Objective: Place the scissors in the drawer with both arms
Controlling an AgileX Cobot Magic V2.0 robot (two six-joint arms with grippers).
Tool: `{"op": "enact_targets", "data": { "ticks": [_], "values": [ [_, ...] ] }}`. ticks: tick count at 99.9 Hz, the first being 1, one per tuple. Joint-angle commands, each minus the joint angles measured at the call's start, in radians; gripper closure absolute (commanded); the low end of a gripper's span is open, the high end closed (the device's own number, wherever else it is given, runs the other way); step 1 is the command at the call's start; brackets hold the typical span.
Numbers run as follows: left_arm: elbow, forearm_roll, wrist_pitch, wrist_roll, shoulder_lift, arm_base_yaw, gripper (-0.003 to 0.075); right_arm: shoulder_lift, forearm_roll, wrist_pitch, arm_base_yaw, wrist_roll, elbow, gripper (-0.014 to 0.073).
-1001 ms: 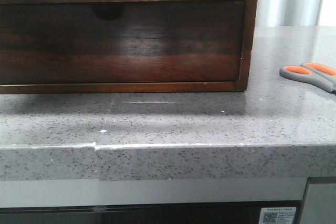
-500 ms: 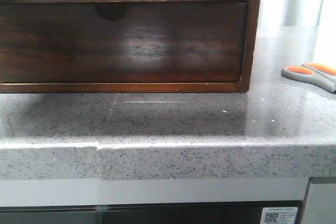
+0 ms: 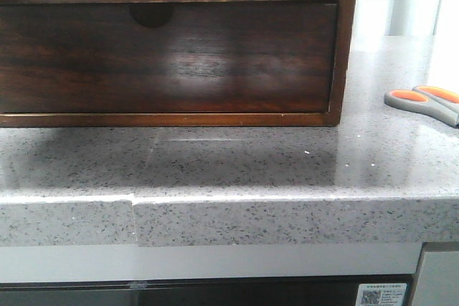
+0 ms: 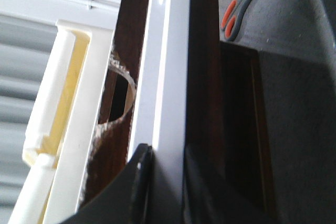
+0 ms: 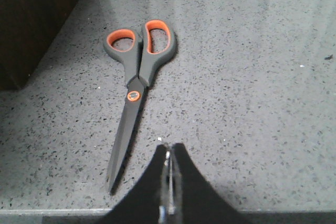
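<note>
Gripping the pale drawer (image 4: 165,72) wall: left fingers (image 4: 142,182) clamped either side of it, drawer drawn out | right gripper (image 5: 169,153) fingers closed, empty, above tabletop (image 5: 252,77) | scissors (image 5: 137,77) flat just beyond, beside cabinet (image 3: 172,55) | step: drawer opening; next: right fingers must open, descend on scissors.
</note>
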Motion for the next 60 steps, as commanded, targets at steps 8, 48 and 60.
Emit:
{"op": "enact_targets", "data": {
  "ticks": [8, 48, 60],
  "values": [
    [-0.042, -0.058, -0.120, -0.027, -0.012, -0.005, 0.0393, 0.015, 0.002, -0.067, -0.001, -0.004, -0.036, 0.0655],
    [-0.042, -0.106, -0.179, -0.027, -0.012, -0.005, 0.0367, 0.015, 0.002, -0.067, -0.001, -0.004, -0.036, 0.0655],
    [-0.044, -0.184, -0.200, -0.027, -0.015, -0.005, 0.0367, 0.015, 0.002, -0.067, -0.001, -0.004, -0.036, 0.0655]
  ]
}}
